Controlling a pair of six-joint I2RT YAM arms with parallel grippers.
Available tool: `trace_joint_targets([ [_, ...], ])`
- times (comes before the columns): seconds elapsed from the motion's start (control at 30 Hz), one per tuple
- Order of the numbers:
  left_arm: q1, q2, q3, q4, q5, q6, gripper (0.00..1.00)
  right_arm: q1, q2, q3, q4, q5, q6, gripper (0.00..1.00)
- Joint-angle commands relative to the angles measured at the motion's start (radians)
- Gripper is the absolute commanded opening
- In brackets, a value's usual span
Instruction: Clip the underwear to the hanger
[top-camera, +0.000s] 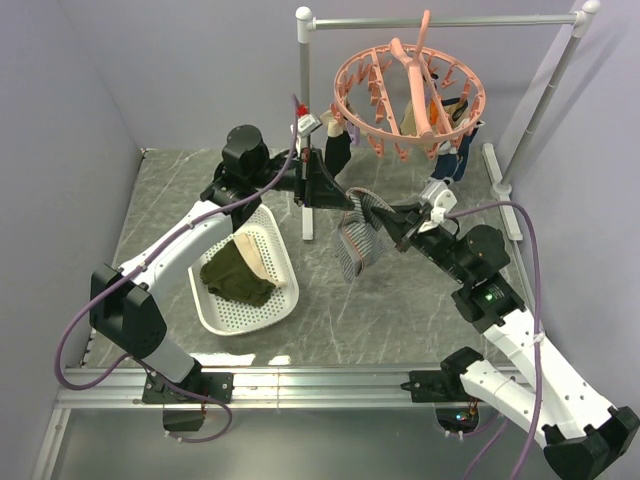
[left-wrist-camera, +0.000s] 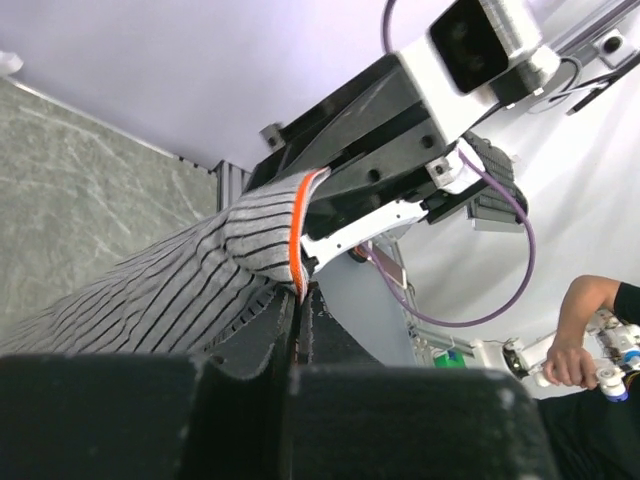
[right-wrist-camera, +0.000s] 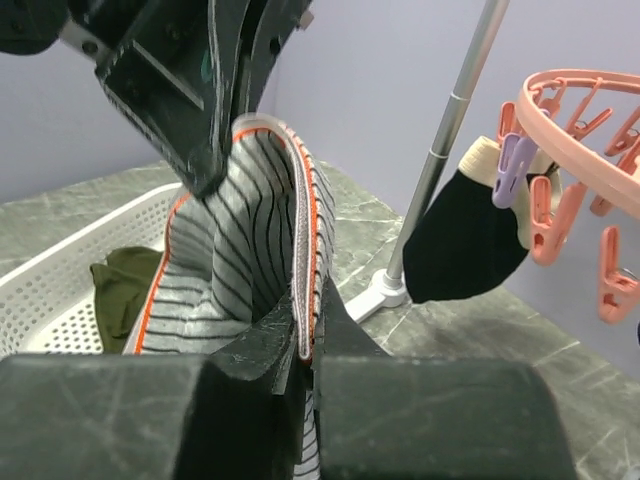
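— Where is the underwear?

— Up off the counter, strung between the two arms. It is below the hanger and a little nearer the arm bases than its ring. It touches none of the pegs.

— What are the left jaws doing?

— They are closed on the orange-trimmed edge of the striped cloth. The left wrist view shows the hem running down into the slit between the fingers. The left arm rises from its base, bends, and reaches across toward the hanger. Its wrist ends just under the left side of the ring.

— And the right jaws?

— Closed too, pinching another stretch of the same trimmed edge, which stands up in a fold before the right wrist camera. The right arm leans in from the near right of the hanger. Its wrist points at the left arm's wrist, close to it, and the cloth sags beneath them.

— Anything else by the hanger?

— Dark garments are clipped on its pegs, and it hangs from a grey rail. Well to its near left is a white basket with an olive-green garment in it.
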Motion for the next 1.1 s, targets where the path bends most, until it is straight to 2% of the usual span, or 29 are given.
trace_joint_targets([
  [0.0, -0.004, -0.004, 0.028, -0.077, 0.007, 0.080, 0.05, 0.006, -0.020, 0.071, -0.003, 0.017, 0.004, 0.00],
  [0.1, -0.005, -0.016, 0.013, -0.178, -0.072, 0.168, 0.27, 0.006, -0.015, 0.135, -0.081, 0.032, 0.026, 0.00],
  [0.17, -0.005, -0.037, -0.053, -0.147, -0.109, 0.177, 0.36, 0.004, -0.007, 0.181, -0.129, 0.060, 0.039, 0.00],
  [0.2, -0.005, -0.045, -0.081, -0.133, -0.116, 0.175, 0.44, 0.006, -0.007, 0.190, -0.132, 0.078, 0.061, 0.00],
  [0.37, -0.005, -0.085, -0.243, -0.056, -0.131, 0.258, 0.56, 0.006, -0.004, 0.215, -0.123, 0.132, 0.116, 0.00],
  [0.4, -0.005, -0.093, -0.265, 0.008, -0.129, 0.266, 0.59, 0.006, -0.004, 0.219, -0.123, 0.131, 0.150, 0.00],
  [0.6, -0.005, -0.130, -0.381, 0.173, -0.094, 0.359, 0.63, 0.006, 0.005, 0.261, -0.146, 0.132, 0.150, 0.00],
  [0.63, -0.004, -0.130, -0.407, 0.258, -0.077, 0.341, 0.63, 0.006, 0.008, 0.273, -0.149, 0.134, 0.151, 0.00],
  [0.67, -0.004, -0.133, -0.427, 0.303, -0.064, 0.334, 0.71, 0.004, 0.011, 0.276, -0.151, 0.135, 0.150, 0.00],
  [0.7, -0.005, -0.137, -0.446, 0.349, -0.041, 0.329, 0.86, 0.006, 0.013, 0.285, -0.151, 0.137, 0.151, 0.00],
  [0.77, -0.005, -0.145, -0.483, 0.392, -0.014, 0.352, 0.87, 0.006, 0.020, 0.296, -0.155, 0.140, 0.156, 0.00],
  [0.83, -0.005, -0.148, -0.487, 0.365, 0.025, 0.411, 0.86, 0.006, 0.022, 0.305, -0.155, 0.144, 0.159, 0.00],
  [1.07, -0.028, -0.218, -0.500, 0.116, 0.042, 0.665, 0.86, 0.006, 0.034, 0.315, -0.143, 0.141, 0.164, 0.00],
])
